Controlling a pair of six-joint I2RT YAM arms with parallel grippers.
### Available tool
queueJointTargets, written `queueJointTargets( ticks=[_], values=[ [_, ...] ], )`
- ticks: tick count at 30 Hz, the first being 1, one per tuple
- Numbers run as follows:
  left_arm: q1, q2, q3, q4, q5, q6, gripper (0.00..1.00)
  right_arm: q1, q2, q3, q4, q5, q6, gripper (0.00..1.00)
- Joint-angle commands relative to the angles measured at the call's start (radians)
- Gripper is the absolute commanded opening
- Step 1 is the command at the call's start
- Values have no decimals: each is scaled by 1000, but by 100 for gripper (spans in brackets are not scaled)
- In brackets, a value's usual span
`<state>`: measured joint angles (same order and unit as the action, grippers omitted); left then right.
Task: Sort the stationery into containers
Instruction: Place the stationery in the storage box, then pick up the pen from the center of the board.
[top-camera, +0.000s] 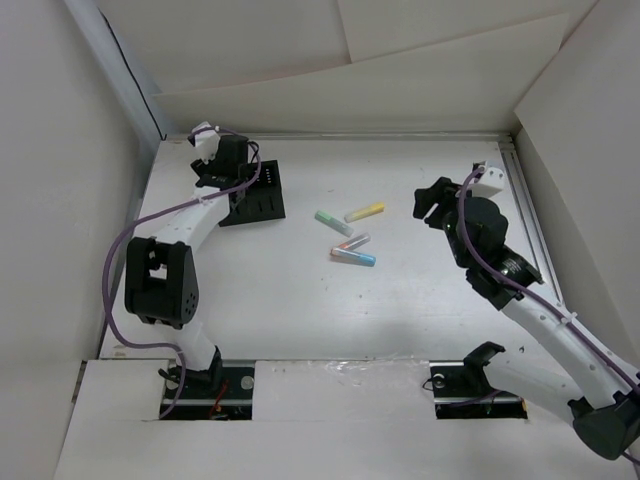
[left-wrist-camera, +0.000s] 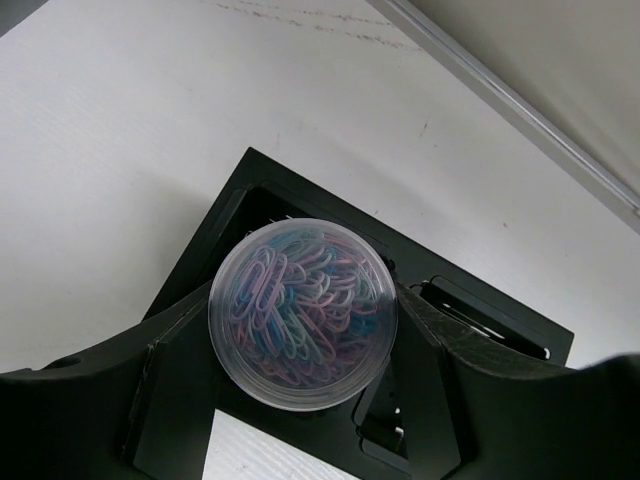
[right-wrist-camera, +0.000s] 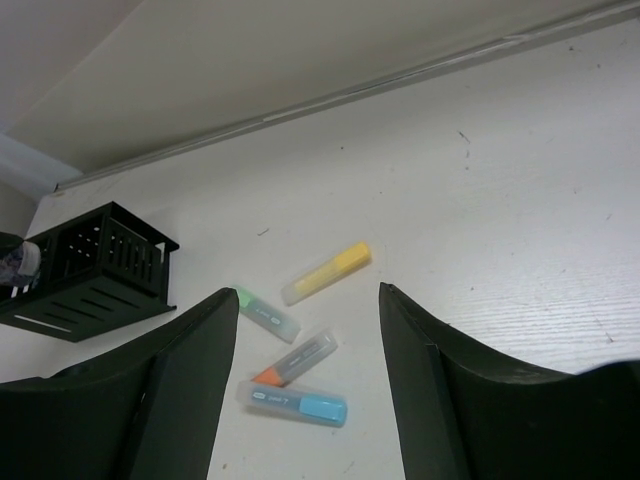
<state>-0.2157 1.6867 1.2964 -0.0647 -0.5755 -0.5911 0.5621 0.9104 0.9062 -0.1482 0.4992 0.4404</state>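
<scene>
My left gripper is shut on a round clear tub of pastel paper clips, held just above the black compartmented organizer. From above, that gripper hangs over the organizer's far left part and hides the tub. Four markers lie loose mid-table: green, yellow, grey with an orange end and clear with a blue end. My right gripper stands open to their right, off the table, with nothing in it. Beyond its fingers lie the yellow, green, orange-ended and blue-ended markers.
White walls close in the table on the left, back and right. A metal rail runs along the back edge. The organizer stands far left in the right wrist view. A purple cable loops beside the left arm.
</scene>
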Motion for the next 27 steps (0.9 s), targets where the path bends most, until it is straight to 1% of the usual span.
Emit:
queueJointTargets(
  ticks=[1, 5, 6, 9, 10, 13, 14, 16, 17, 20, 21, 22, 23, 24, 25, 26, 27],
  values=[
    [3, 5, 63, 0, -40, 17, 49, 1, 5, 37, 56, -13, -12, 64],
    [3, 18, 73, -21, -63, 17, 58, 1, 5, 37, 56, -13, -12, 65],
    [3, 27, 73, -21, -63, 17, 63, 1, 5, 37, 56, -13, -12, 65],
    [3, 27, 73, -30, -72, 17, 69, 1, 5, 37, 56, -13, -12, 65],
    [3, 27, 73, -30, -72, 17, 74, 1, 5, 37, 56, -13, -12, 65],
    [3, 13, 73, -30, -72, 8, 84, 1, 5, 37, 56, -13, -12, 67],
    [3, -5, 61, -30, -72, 8, 86, 1, 5, 37, 56, -13, -12, 68],
    [3, -56, 41, -4, -57, 8, 86, 1, 15, 37, 56, -13, -12, 68],
    [-10, -77, 17, 34, -44, 8, 86, 1, 15, 37, 56, -13, -12, 68],
    [-68, -163, -8, 110, -31, 43, 80, 1, 15, 37, 56, -22, -12, 68],
    [-88, -177, -17, 123, -21, 53, 77, 1, 15, 37, 56, -22, -12, 66],
    [-106, -200, -26, 135, 3, 62, 71, 1, 25, 37, 56, -22, -12, 61],
    [-152, -200, -26, 147, 15, 74, 58, 1, 25, 37, 56, -22, -12, 56],
    [-177, -212, -26, 157, 26, 74, 53, 1, 36, 37, 56, -22, -12, 36],
    [-201, -213, -37, 169, 37, 83, 49, 1, 36, 37, 56, -22, -12, 28],
    [-250, -203, -37, 181, 80, 102, 44, 1, 45, 37, 56, -13, -12, 21],
    [-276, -194, -37, 181, 95, 102, 42, 1, 45, 37, 56, -13, -12, 16]
  ],
)
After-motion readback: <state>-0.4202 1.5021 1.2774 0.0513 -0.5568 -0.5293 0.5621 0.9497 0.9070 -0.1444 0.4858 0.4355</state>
